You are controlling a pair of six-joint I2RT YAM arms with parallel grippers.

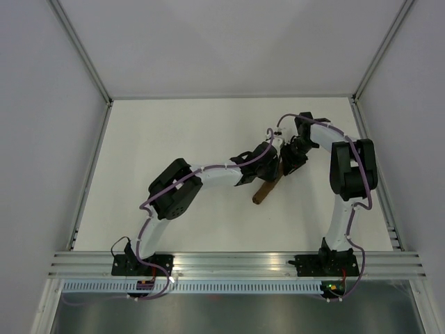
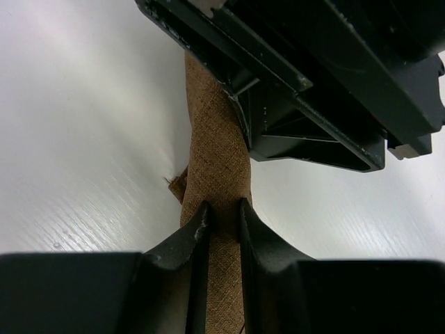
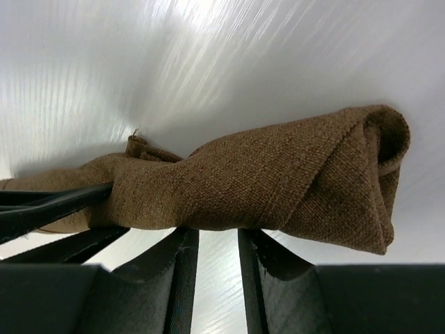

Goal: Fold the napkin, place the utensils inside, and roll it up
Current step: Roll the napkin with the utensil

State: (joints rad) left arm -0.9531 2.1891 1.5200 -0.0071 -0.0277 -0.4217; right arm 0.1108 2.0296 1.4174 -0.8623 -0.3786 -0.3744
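Dark brown woven cloth napkin [image 1: 266, 189] lies as tight rolled tube on white desk [image 1: 181, 132], between my two arms. Fold and roll look done. Slim table knife not visible; probably inside, cannot confirm. My left tool [image 2: 222, 209] pinches roll, cloth squeezed between fingers. My right tool [image 3: 217, 233] sits at roll's other end, fingers narrowly parted; cannot tell if gripping. Loose corner [image 3: 135, 145] pokes out. Remaining, I judge: settle roll, let go.

Napkin [image 1: 266, 189] on table [image 1: 174, 139], end btwn left claw [image 2: 222, 209] & right claw [image 3: 212, 236].
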